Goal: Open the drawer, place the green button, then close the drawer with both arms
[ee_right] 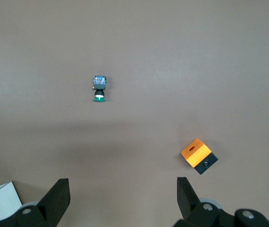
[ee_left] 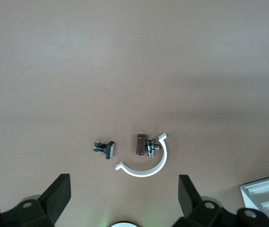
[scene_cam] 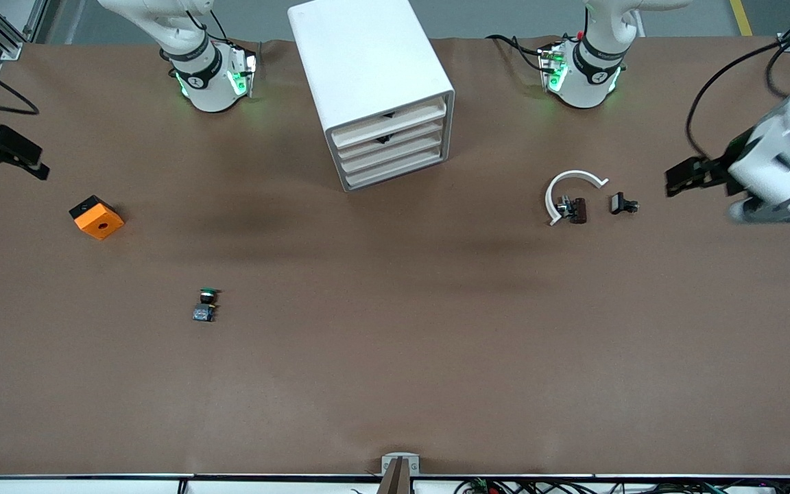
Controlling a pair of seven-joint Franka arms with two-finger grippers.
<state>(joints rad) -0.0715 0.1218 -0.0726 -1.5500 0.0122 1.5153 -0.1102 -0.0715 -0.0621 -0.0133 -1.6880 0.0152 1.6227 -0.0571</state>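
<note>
The white cabinet [scene_cam: 367, 82] stands at the middle of the table between the arm bases, with its four drawers [scene_cam: 391, 140] all shut. The button [scene_cam: 205, 304] lies on its side on the table, nearer to the front camera than the cabinet and toward the right arm's end. It also shows in the right wrist view [ee_right: 99, 88]. My right gripper [scene_cam: 37, 161] is open and empty over the right arm's end of the table; its wrist view [ee_right: 122, 196] shows bare table between the fingers. My left gripper [scene_cam: 676, 180] is open and empty over the left arm's end, as its wrist view [ee_left: 123, 196] shows.
An orange cube with a hole [scene_cam: 97, 217] lies near the right gripper. A white arc [scene_cam: 570, 192] with small black parts [scene_cam: 577, 209] and one more black part [scene_cam: 623, 204] lies near the left gripper. A cabinet corner shows in the left wrist view [ee_left: 267, 191].
</note>
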